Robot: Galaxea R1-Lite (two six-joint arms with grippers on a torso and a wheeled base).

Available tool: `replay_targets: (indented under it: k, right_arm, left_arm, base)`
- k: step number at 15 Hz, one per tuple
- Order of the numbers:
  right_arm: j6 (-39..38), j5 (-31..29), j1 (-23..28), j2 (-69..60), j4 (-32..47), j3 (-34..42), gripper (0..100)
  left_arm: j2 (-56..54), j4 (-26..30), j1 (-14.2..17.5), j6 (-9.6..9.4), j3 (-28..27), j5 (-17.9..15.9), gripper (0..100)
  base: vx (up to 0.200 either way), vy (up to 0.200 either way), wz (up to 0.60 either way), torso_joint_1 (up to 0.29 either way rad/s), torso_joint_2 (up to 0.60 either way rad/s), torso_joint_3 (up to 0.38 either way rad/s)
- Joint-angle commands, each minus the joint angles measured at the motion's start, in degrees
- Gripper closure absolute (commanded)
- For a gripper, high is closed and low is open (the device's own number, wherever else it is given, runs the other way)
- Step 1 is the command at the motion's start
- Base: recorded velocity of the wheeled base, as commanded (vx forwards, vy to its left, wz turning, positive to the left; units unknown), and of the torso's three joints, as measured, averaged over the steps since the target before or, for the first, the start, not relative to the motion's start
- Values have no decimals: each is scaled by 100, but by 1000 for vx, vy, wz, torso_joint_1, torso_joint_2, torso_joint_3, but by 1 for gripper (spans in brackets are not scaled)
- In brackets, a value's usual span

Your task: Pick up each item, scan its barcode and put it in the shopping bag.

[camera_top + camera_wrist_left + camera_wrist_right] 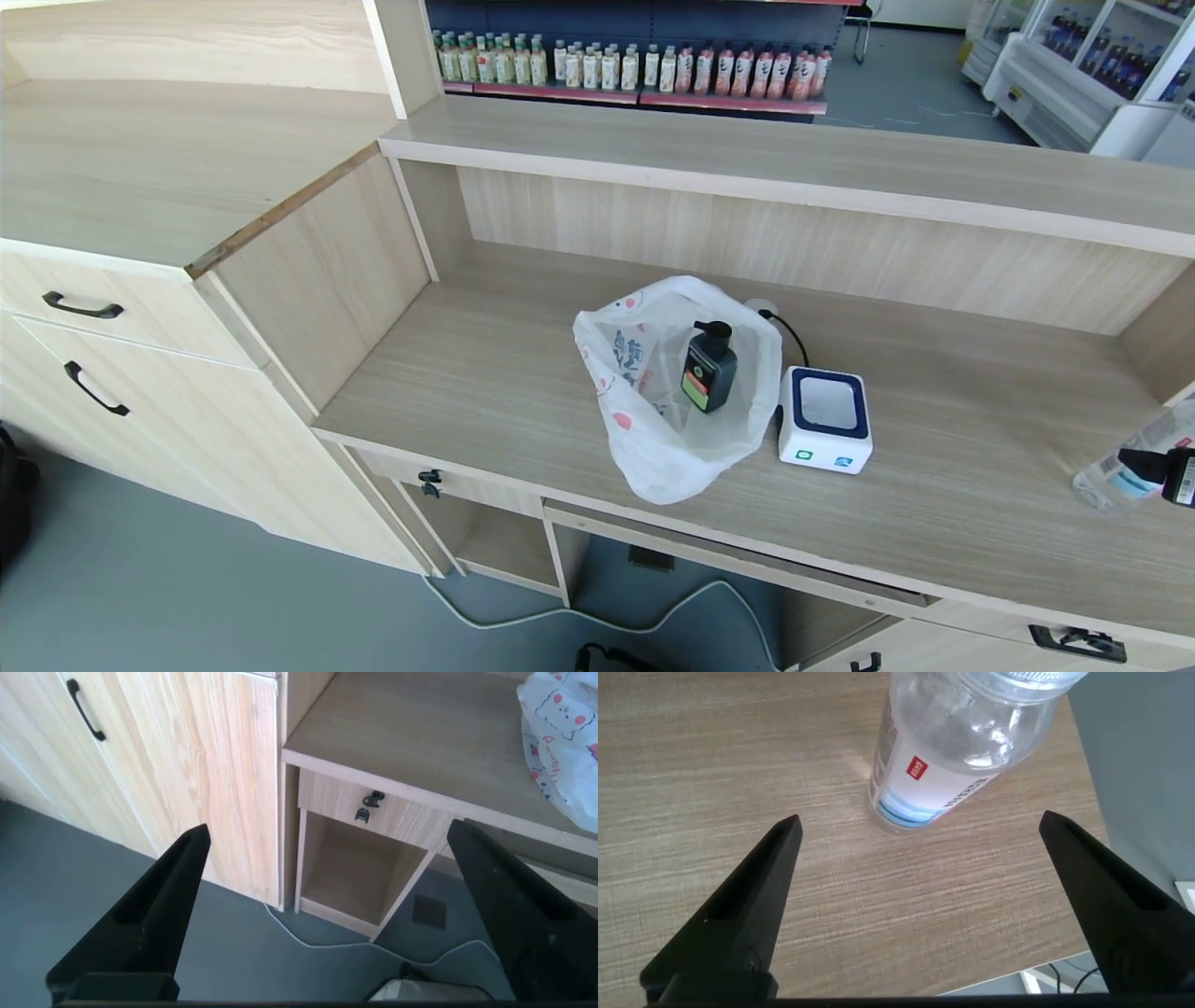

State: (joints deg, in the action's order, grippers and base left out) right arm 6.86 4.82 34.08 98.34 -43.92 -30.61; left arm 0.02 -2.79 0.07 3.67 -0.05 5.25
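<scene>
A white plastic shopping bag (653, 448) stands open on the wooden counter (485, 373). A dark pump bottle (709, 369) is upright inside it. A white scanner with a blue-framed window (826, 415) sits just right of the bag. At the counter's far right is a clear water bottle (1120, 462) with a blue and white label (924, 803). My right gripper (920, 819) hovers open just short of it, with one finger (1141, 460) dark against the bottle. My left gripper (327, 831) hangs open above counter height, left of the bag's corner (561, 737).
A raised shelf (747, 159) and back panel close the counter's far side. Its left side is closed by a tall cabinet with drawers (112, 327). The scanner's cable (794, 338) runs behind the bag. Below the counter are an open cubby (360, 873) and a floor cable (327, 943).
</scene>
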Motion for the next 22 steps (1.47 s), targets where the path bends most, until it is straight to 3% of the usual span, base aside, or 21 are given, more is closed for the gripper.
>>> replay_targets:
  k: [1, 11, 22]
  right_arm:
    - [-1, 2, -51, 264, -152, -6, 0]
    - [-80, 116, -280, 968, -1206, -41, 0]
    - [-10, 72, -174, 1196, -1725, -50, 0]
  left_arm:
    - [-2, -2, 1, 2, 5, 2, 0]
    - [-2, -2, 1, 2, 5, 2, 0]
    - [-2, -2, 1, 2, 5, 2, 0]
  base:
    - [0, 0, 0, 0, 0, 0]
    - [0, 0, 0, 0, 0, 0]
    - [0, 0, 0, 0, 0, 0]
